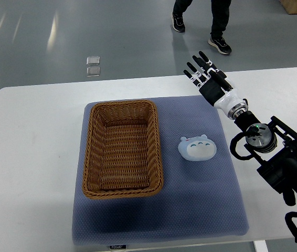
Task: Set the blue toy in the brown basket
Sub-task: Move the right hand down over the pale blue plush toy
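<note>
One robot hand [203,71], arm cropped.

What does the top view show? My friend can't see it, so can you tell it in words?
A small blue toy lies on a grey-blue mat just right of a brown basket with nothing in it. The robot's right hand, fingers spread, hovers past the mat's far right corner, holding nothing. A person's legs show beyond the white table.

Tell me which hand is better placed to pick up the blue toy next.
Right. The right hand is the only one in view, open above the table's far edge. The blue toy lies on the mat right of the brown basket, on that arm's side. No left arm shows.
</note>
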{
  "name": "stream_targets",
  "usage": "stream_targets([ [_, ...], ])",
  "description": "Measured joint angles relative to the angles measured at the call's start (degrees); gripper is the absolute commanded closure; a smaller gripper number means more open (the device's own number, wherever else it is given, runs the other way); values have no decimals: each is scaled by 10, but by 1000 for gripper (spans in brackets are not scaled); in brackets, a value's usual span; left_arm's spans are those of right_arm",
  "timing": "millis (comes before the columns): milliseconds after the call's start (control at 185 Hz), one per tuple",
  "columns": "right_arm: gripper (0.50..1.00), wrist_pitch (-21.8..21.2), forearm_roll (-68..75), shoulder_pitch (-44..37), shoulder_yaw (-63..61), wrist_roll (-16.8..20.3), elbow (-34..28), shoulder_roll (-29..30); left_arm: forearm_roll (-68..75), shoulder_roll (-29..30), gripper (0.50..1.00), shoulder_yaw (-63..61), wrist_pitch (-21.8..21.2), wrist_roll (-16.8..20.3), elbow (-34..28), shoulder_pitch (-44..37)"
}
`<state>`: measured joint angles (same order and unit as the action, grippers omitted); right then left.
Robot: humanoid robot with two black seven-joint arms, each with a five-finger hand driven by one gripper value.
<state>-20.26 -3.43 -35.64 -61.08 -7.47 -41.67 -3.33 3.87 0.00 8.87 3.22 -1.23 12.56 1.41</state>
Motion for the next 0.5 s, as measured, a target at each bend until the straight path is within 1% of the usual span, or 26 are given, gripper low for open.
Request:
stream_targets([
  [363, 591, 0, -3, -5, 8, 1, 0, -4, 0, 0, 500, -1, 0, 0, 5, 0],
  [439, 591, 0, -24, -7, 12, 3, -2, -12, 0, 0, 500, -1, 0, 0, 5, 0],
  [498, 591, 0, -56, -14, 19, 4, -15, -19, 0, 0, 500, -1, 0, 1, 6, 0],
])
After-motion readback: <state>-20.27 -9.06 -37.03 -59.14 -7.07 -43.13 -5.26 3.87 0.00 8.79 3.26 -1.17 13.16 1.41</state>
